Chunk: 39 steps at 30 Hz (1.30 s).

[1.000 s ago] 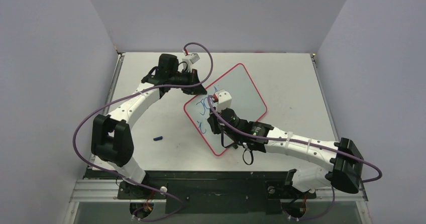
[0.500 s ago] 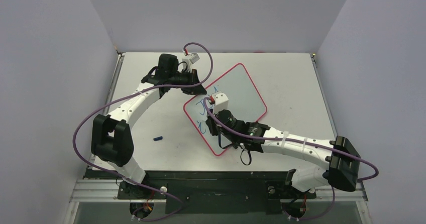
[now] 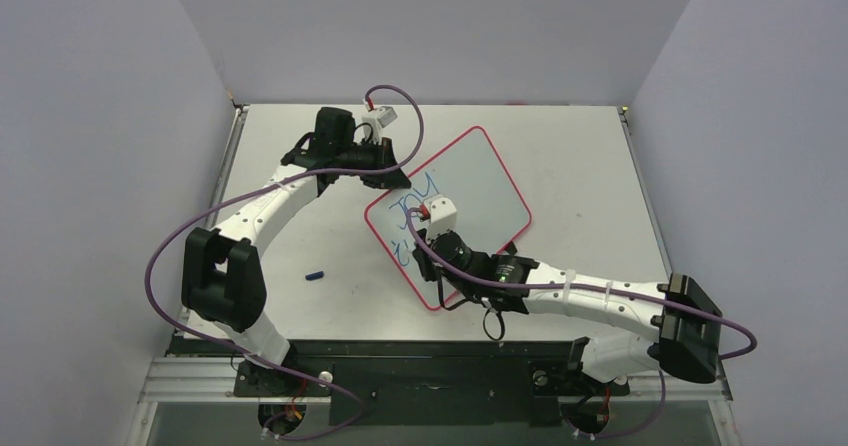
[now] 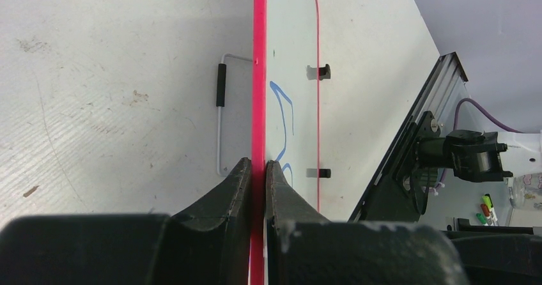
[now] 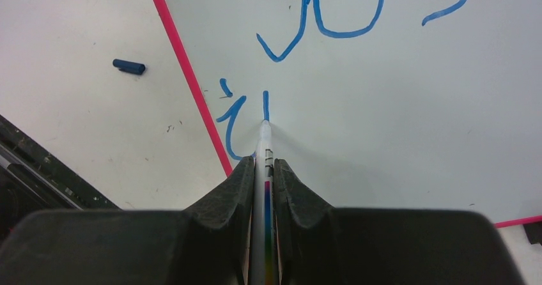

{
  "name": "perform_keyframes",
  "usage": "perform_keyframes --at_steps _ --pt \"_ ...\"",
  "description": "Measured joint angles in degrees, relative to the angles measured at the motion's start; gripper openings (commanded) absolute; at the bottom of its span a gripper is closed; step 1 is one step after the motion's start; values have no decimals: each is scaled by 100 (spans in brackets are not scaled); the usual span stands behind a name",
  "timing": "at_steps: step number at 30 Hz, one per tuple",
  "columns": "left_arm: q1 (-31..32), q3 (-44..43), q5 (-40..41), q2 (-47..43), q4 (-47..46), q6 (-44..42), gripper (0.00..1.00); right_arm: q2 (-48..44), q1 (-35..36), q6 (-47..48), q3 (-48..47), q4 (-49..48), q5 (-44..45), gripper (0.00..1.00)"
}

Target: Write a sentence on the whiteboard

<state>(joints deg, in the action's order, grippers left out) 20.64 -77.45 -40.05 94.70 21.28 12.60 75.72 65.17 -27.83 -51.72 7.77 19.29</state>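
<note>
Right arm: it reaches from its base at the near right corner, low over the table, in toward the middle.
Right gripper: the fingers are pinched tight round a thin white marker, which runs straight out between them.
Marker tip: it sits on the white surface, at the lower end of a short upright blue stroke, close inside the near left stretch of the frame.
Cap: a small dark blue cap lies on its own on the bare table, left of the board and well apart from both grippers.
Whiteboard: it stands propped up at a slant about mid-table, turned at an angle to the table's edges, its red-pink frame showing all the way round except where the arms cover it.
Writing: loose blue strokes fill the left part of the board; I can't read them as words. The right part is bare white.
Feet: from the left wrist camera two small black feet show on the long edge facing the arm bases.
Left gripper: the fingers are closed down on the frame at the board's far left corner, one finger on each side of the red edge.
Wire bracket: a thin grey wire loop with a black sleeve props the board up from behind that gripped edge.
</note>
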Motion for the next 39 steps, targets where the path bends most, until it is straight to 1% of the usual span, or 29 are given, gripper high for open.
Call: perform_keyframes --at_steps 9,20,39 --pt "2 0 -7 0 -2 2 0 -96 160 -138 153 118 129 0" --pt "2 0 -9 0 -2 4 0 -103 192 -133 142 289 214 0" --pt "4 0 -33 0 -4 15 0 282 177 109 -520 437 321 0"
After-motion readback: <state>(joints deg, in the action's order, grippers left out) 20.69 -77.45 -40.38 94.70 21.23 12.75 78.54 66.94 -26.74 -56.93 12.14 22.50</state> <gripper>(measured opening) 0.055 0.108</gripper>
